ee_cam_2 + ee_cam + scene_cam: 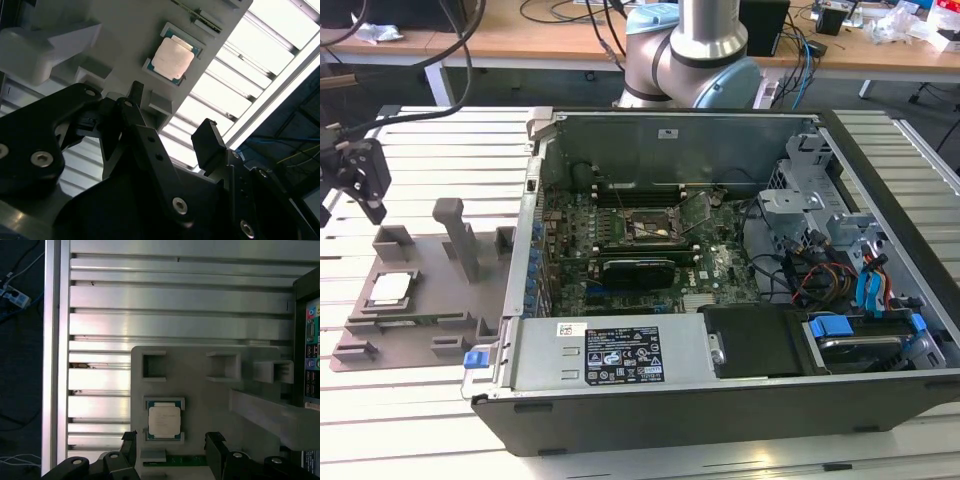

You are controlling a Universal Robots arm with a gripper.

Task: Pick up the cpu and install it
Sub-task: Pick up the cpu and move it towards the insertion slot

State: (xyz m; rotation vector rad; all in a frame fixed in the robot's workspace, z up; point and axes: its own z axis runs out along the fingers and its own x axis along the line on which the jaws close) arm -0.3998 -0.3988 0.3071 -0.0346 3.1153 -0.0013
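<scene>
Here, I have the pincer [350,200] hanging above the slatted metal surface [440,130], at the exterior view's left and well apart from the computer case [720,400]. Its two black fingers [210,145] stand wide apart with nothing between them. I judge that spread suits straddling a small flat part rather than holding one.

In both wrist views the cpu [164,421] lies below and just ahead of the open fingertips, not touched by them. It is a small square chip with a pale metal top and a thin darker rim. It rests flat in a shallow framed pocket of a grey holder [430,300] that sits on the surface. The pocket seems meant to keep the chip square and in a known spot for a clean grasp. Other pockets and upright posts on the holder stand around it.

Farther out, toward the exterior view's right, the case lies on its side with the panel off, so the board faces upward. The square black socket [655,228] sits near the board's middle, with a long black card [640,270] just beside it. The chip is not yet picked up.
</scene>
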